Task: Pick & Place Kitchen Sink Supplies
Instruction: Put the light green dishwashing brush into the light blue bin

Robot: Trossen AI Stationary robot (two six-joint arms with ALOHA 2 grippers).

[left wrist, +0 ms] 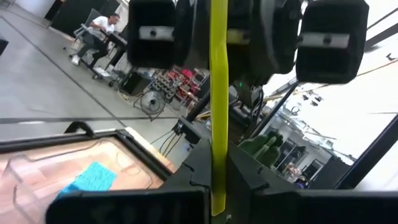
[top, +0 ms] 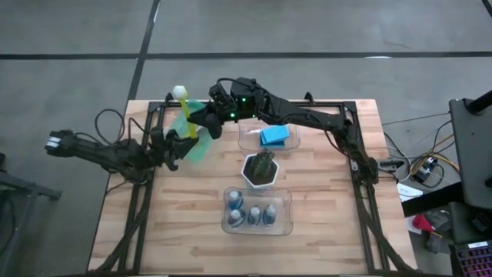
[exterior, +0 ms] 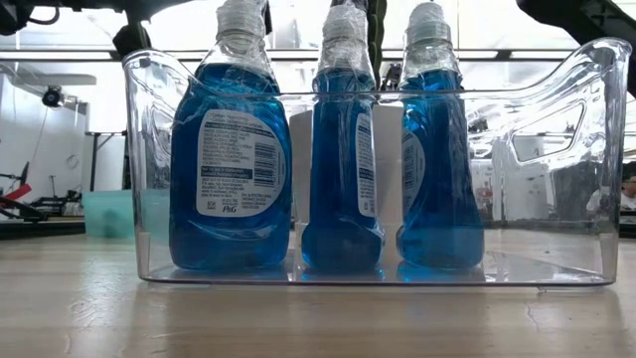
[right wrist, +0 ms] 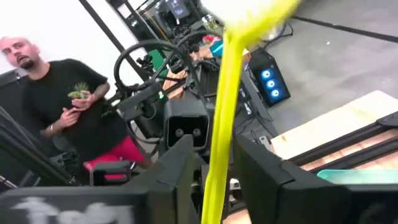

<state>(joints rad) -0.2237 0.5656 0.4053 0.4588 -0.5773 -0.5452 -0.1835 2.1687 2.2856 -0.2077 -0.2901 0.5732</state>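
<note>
A slim yellow brush (top: 187, 115) with a white head (top: 181, 92) stands nearly upright above the table's far left, over a green tray (top: 201, 148). My left gripper (top: 184, 145) reaches in from the table's left and is shut on the brush's handle (left wrist: 218, 93). My right gripper (top: 209, 123) comes from the right. It is open, with a finger on either side of the handle (right wrist: 222, 124) higher up, and a gap shows on both sides. A blue sponge (top: 274, 137) lies in a clear bin. Four bottles of blue liquid (top: 252, 215) stand in another bin. My left gripper (left wrist: 217, 190) pinches the yellow handle's lower part (left wrist: 218, 168) between its two fingers. The fingers come about level from the table's left and lie across the handle. The brush stands upright, head up, clear of the table.
A white hexagonal pot with a dark plant (top: 261, 169) sits mid-table between the sponge bin (top: 246, 142) and the bottle bin (exterior: 149, 268). Black frame rails (top: 357, 154) run along the table's sides. A person (right wrist: 74, 106) stands beyond the table.
</note>
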